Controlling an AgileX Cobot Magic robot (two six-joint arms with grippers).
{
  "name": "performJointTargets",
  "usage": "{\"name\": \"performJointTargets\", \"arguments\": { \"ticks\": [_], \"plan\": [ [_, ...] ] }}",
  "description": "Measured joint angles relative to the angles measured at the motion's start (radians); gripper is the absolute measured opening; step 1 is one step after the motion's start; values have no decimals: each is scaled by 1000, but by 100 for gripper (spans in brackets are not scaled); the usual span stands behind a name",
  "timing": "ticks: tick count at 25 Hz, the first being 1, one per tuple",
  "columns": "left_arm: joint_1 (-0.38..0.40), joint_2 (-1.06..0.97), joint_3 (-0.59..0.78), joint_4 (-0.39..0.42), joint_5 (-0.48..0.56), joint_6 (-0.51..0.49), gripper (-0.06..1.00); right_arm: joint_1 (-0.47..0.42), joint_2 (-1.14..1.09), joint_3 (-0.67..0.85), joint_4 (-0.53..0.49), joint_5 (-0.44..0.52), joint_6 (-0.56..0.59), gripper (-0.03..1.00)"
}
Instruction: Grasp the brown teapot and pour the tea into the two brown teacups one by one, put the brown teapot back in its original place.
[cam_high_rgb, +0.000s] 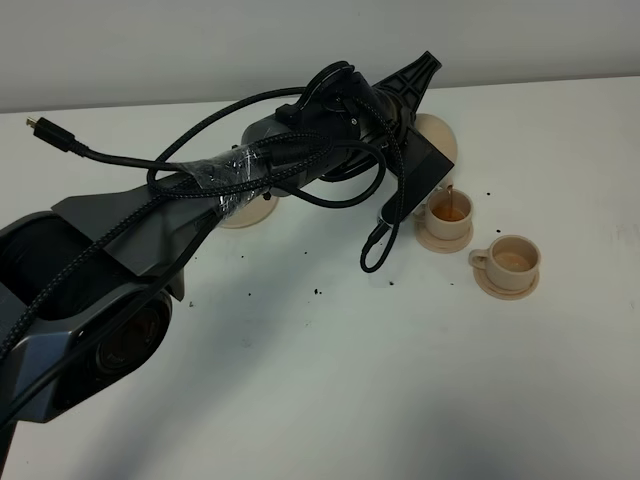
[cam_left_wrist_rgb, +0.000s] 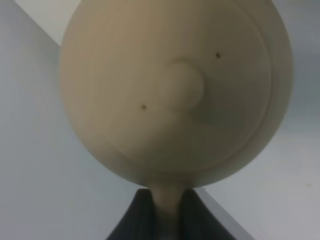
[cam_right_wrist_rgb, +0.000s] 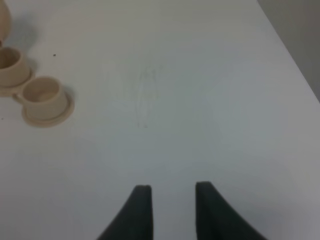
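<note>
Nearest the camera, much of the high view is being filled by the left arm (cam_high_rgb: 100, 260), with a braided black cable (cam_high_rgb: 100, 157) being carried along it. Beyond the arm, the white tabletop (cam_high_rgb: 330, 380) is being dotted by several dark specks (cam_high_rgb: 316, 292). Two brown teacups are being carried on two small saucers, one each. The nearer teacup (cam_high_rgb: 513, 260) is sitting on the nearer small saucer (cam_high_rgb: 505, 289) towards the right, and, as far as the faint colour allows, some tea is possibly being held in it. Just behind it, the farther teacup (cam_high_rgb: 450, 208) on the farther small saucer (cam_high_rgb: 438, 240) is being filled by a thin reddish stream of tea (cam_high_rgb: 451, 193). One larger saucer (cam_high_rgb: 243, 214), the original place, is lying to the left, half hidden under the arm and well apart from the pot. Farthest back, the single brown teapot (cam_high_rgb: 440, 135) is being held tilted above the farther teacup. In the left wrist view its loop handle is being clenched between the left jaws. The right jaws are standing apart, grasping nothing, over bare tabletop away from both teacups.
</note>
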Motion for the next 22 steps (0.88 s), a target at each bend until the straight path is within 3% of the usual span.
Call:
{"name": "performJointTargets", "arguments": {
  "ticks": [16,22],
  "plan": [
    [-1,18,0,2,-59,50,16,0,0,0,0,0,0,24],
    [-1,18,0,42,-59,51,16,0,0,0,0,0,0,24]
  ]
}}
